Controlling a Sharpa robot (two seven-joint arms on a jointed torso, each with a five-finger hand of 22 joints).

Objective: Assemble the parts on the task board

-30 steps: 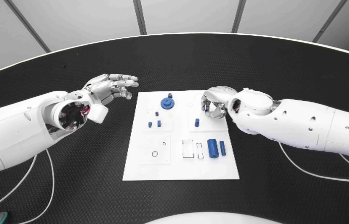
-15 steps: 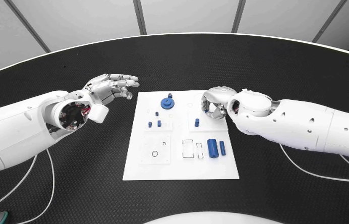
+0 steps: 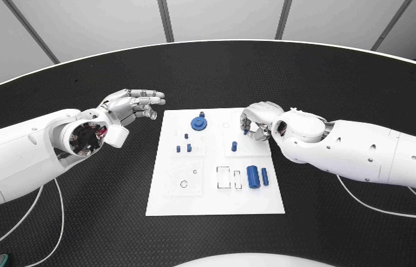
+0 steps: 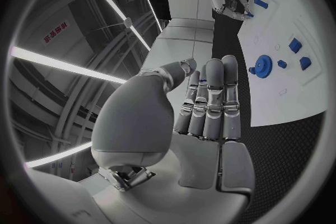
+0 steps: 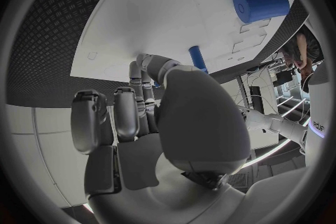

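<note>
The white task board [image 3: 217, 189] lies in the middle of the black table. On it are a blue gear [image 3: 199, 123], four small blue pieces [image 3: 184, 147], an upright blue peg [image 3: 234, 146], a thick blue cylinder [image 3: 252, 176] and a thin blue pin [image 3: 264, 176]. My right hand [image 3: 254, 121] hovers over the board's far right corner with its fingers curled down, pinching a small blue part [image 4: 248, 13] at its fingertips; the peg [image 5: 198, 59] stands just beside them. My left hand [image 3: 130, 106] hangs open over the table, left of the board's far left corner, holding nothing.
Empty cut-out slots [image 3: 229, 177] and a small ring hole [image 3: 184, 184] mark the board's near half. Black table surface [image 3: 104, 207] surrounds the board. A thin cable [image 3: 59, 207] trails on the table under my left arm.
My right hand has crept slightly toward the board's far edge, its fingers still curled. The left hand and the parts on the board have not moved.
</note>
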